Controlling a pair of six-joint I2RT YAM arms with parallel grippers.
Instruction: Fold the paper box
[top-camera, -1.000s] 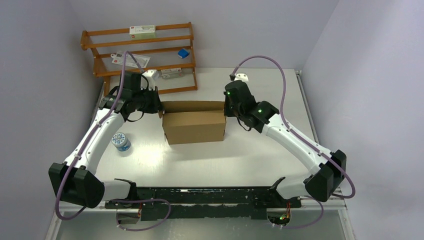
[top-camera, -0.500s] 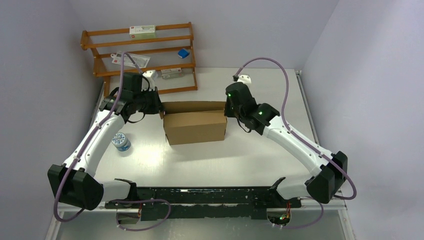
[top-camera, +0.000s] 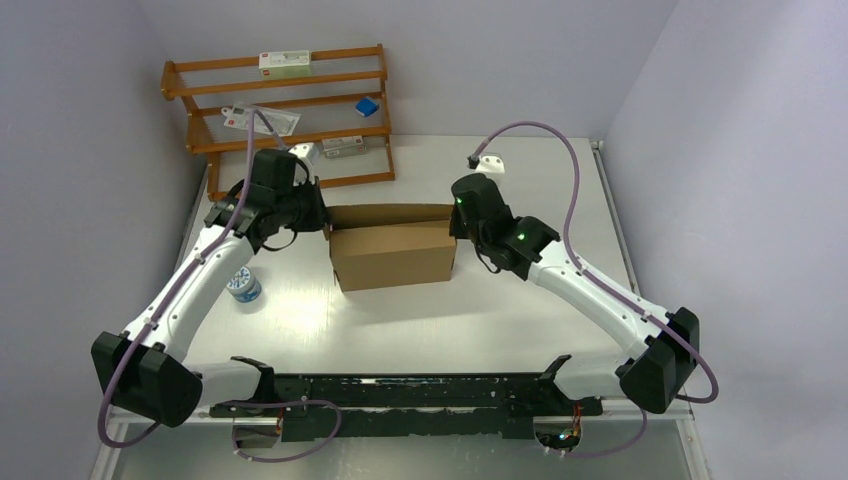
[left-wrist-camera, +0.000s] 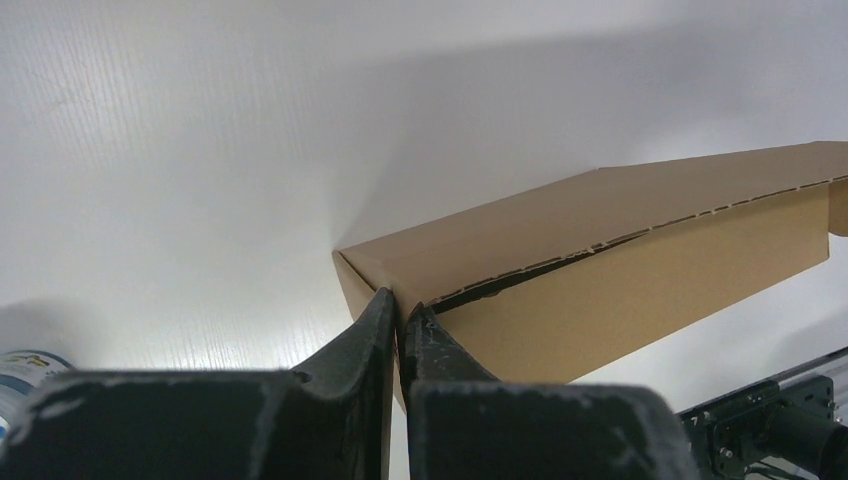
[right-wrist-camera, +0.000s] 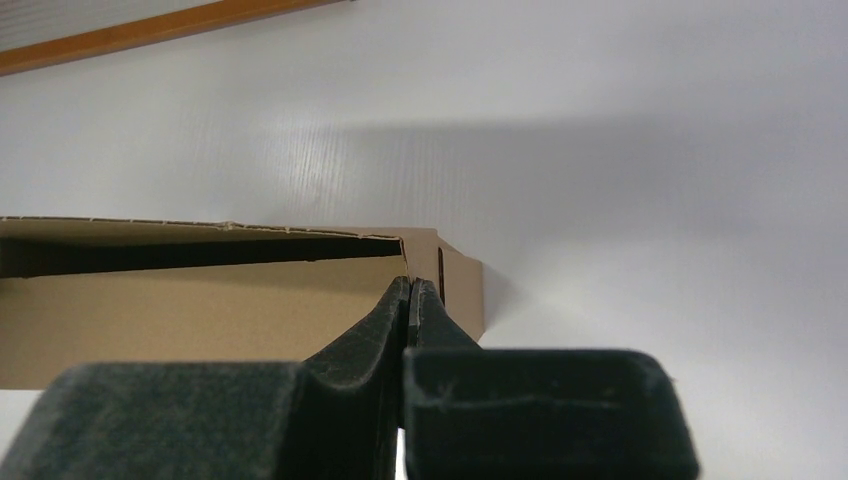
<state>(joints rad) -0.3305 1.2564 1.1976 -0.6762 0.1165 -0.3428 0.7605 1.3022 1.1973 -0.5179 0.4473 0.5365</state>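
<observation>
Pinching paper box (top-camera: 390, 258) ends, left claw (left-wrist-camera: 400, 318), right claw (right-wrist-camera: 410, 292), jaws closed

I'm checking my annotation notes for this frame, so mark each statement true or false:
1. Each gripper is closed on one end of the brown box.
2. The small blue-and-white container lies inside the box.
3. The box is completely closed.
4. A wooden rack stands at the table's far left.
1. True. The left gripper pinches the left end of the paper box, and the right gripper pinches its right end.
2. False. The container stands on the table, left of the box and apart from it.
3. False. The right wrist view shows a dark gap under the top edge.
4. True. The wooden rack is beyond the left arm.
</observation>
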